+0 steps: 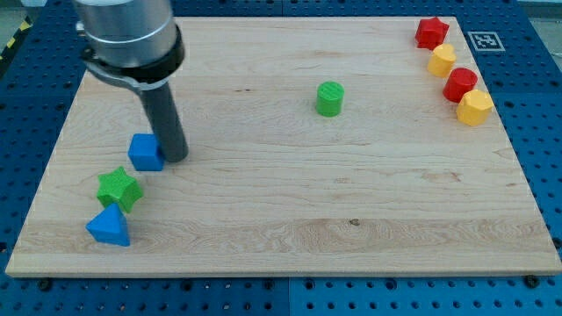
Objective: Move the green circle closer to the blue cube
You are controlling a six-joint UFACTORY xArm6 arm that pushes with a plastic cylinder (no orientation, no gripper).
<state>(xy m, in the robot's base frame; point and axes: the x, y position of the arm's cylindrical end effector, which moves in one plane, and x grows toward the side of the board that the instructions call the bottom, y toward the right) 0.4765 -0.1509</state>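
Item: my tip [177,158] (a bare rod, holding nothing) rests just beside the blue cube [146,152] at the counter's [290,219] left; green circle [330,98] stands well apart, toward the view's upper right.

My tip [178,158] rests near the board's [290,219] left edge, apparently touching the blue cube's [146,152] right side. The green circle [330,98] stands well apart, nearer the top edge, centre-right of the board.
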